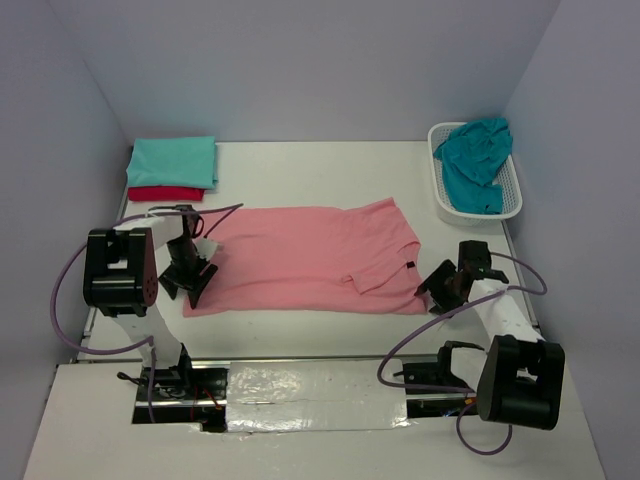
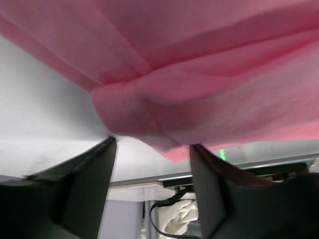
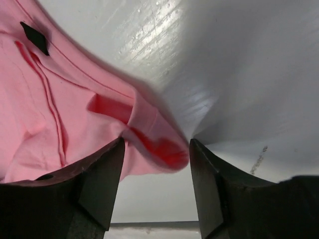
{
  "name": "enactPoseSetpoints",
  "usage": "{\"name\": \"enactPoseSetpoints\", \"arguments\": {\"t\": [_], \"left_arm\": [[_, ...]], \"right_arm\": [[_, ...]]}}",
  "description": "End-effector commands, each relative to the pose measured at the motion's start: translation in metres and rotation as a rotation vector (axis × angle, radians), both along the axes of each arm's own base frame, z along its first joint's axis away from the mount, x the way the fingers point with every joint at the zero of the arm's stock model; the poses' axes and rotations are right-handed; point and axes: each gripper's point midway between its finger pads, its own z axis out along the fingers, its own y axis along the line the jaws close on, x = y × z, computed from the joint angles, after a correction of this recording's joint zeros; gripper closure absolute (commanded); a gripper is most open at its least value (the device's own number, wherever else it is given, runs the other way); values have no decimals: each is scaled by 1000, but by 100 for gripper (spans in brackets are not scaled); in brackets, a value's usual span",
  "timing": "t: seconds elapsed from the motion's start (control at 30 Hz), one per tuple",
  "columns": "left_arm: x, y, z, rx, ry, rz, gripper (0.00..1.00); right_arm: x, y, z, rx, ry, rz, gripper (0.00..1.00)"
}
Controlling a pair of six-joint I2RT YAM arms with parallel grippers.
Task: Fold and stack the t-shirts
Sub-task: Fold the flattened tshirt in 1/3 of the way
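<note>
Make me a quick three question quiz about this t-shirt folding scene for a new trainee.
1. True or false: the salmon pink t-shirt is already folded on the pile.
2. Where is the darker teal-blue t-shirt? A) in the white lattice basket B) under the pink shirt C) on the folded pile.
3. Fill in: the folded mint-teal t-shirt lies on the ___ t-shirt.
Key: 1 false, it lies spread out on the table, with the left gripper and right gripper open at its near corners. 2 A. 3 crimson red.
</note>
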Motion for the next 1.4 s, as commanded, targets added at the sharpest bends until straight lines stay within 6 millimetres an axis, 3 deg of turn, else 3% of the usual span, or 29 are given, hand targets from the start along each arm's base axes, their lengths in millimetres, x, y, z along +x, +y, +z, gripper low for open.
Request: {"name": "enactPoseSetpoints", "arguments": {"t": [0.0,0.23,0.3,0.4,0.43,0.47,0.53,0.57,0.6,0.63,0.67,0.7,0.73,0.77,0.83,0.9,0.97,1.0,1.13,1.37], "left_arm": [[17,1,4,-4,-51,-12,25],[87,6,63,24,-249,33,23],[110,18,84,92,-321,39,23],[143,46,114,259,-444,64,24],[167,49,138,278,-546,82,26],[181,41,151,264,-596,71,32],[215,-5,185,122,-741,-33,40],[222,-61,195,59,-790,-177,44],[223,-96,199,28,-814,-330,48],[222,-131,191,-10,-832,-454,53],[205,-194,194,-89,-866,-634,66],[195,-222,192,-129,-892,-772,71],[171,-248,178,-224,-881,-876,74],[156,-293,181,-305,-944,-1032,74],[113,-347,156,-440,-861,-1206,75],[91,-372,150,-526,-790,-1261,73],[63,-406,134,-675,-735,-1333,60],[64,-408,134,-676,-749,-1342,60],[45,-431,98,-678,-715,-1423,50],[31,-462,68,-679,-774,-1551,51]], "right_arm": [[9,-14,8,-73,-23,-14,35],[63,-32,84,-181,-251,54,34],[76,-34,98,-209,-260,132,36],[89,-34,104,-211,-251,205,41],[94,-34,106,-221,-266,228,43],[98,-30,107,-203,-284,253,45],[109,-23,103,-184,-292,301,48],[113,-16,103,-156,-304,327,53],[117,-11,96,-140,-286,345,58],[121,-8,93,-136,-287,359,62],[122,-1,89,-131,-279,388,64],[126,4,80,-117,-253,416,64],[128,8,76,-109,-237,437,64],[133,17,69,-112,-220,495,65],[137,23,62,-143,-192,541,62],[145,22,51,-164,-171,549,58],[147,19,37,-168,-133,541,56],[148,20,34,-161,-132,544,56],[147,33,21,-138,-118,590,56],[149,34,14,-151,-99,621,59]]}}
